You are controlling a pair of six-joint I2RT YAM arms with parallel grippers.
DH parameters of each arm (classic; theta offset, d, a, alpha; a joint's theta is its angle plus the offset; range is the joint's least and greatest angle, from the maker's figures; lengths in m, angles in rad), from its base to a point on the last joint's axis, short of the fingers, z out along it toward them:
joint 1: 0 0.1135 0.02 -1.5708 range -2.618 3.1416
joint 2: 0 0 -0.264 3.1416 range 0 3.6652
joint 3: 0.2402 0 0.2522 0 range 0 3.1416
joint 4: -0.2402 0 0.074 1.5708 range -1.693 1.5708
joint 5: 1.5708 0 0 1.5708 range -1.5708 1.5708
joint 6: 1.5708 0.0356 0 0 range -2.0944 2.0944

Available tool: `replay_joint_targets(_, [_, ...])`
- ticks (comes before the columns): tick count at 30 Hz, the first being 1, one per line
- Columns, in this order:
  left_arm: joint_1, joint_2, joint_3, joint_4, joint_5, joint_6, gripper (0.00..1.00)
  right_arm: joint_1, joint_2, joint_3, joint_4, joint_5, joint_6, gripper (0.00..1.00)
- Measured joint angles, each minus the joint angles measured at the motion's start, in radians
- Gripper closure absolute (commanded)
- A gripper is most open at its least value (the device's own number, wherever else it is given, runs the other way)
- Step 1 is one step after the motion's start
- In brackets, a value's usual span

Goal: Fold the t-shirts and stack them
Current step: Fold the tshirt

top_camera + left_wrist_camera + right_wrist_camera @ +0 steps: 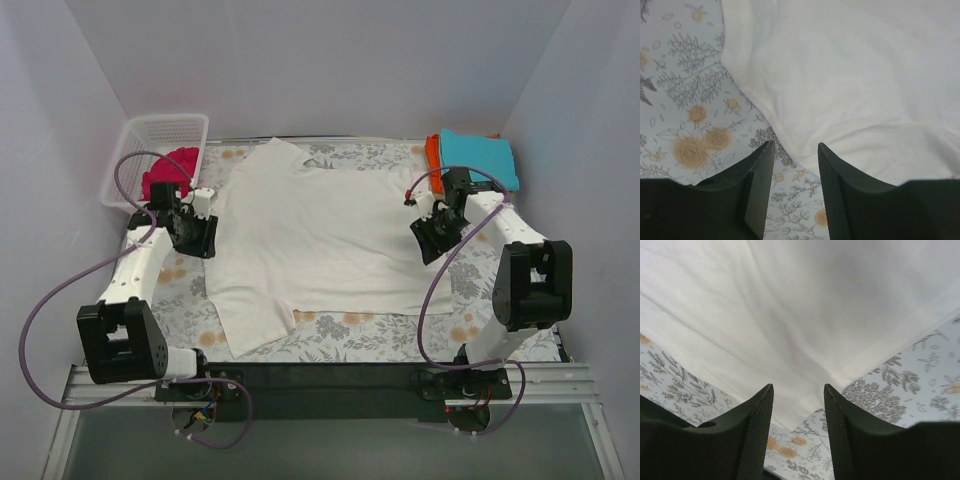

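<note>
The off-white t-shirt [310, 240] is spread flat on the surface [480, 320], prob. so that the edges can be reached from both sides. The left claw [795, 147] is held partly open over the shirt's left edge, w/ nothing in it. The right claw [798, 387] is the same, empty, at the right edge. Farther back, the magenta t-shirt [170, 172] is kept in the basket [165, 125]. The teal t-shirt [480, 155] is laid over the orange t-shirt [432, 152], apparently as the stack.
</note>
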Motion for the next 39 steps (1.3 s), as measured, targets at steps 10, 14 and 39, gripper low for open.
replay_joint_targets(10, [-0.023, 0.261, 0.056, 0.141, 0.031, -0.091, 0.62, 0.007, 0.16, 0.135, 0.043, -0.004, 0.048, 0.63])
replay_joint_targets(14, [-0.023, 0.241, -0.087, 0.18, -0.027, -0.083, 0.62, 0.017, 0.268, 0.154, 0.074, 0.019, 0.066, 0.63])
replay_joint_targets(39, [-0.028, 0.231, 0.363, 0.127, 0.128, -0.113, 0.49, 0.029, 0.322, 0.705, 0.085, 0.046, 0.086, 0.66])
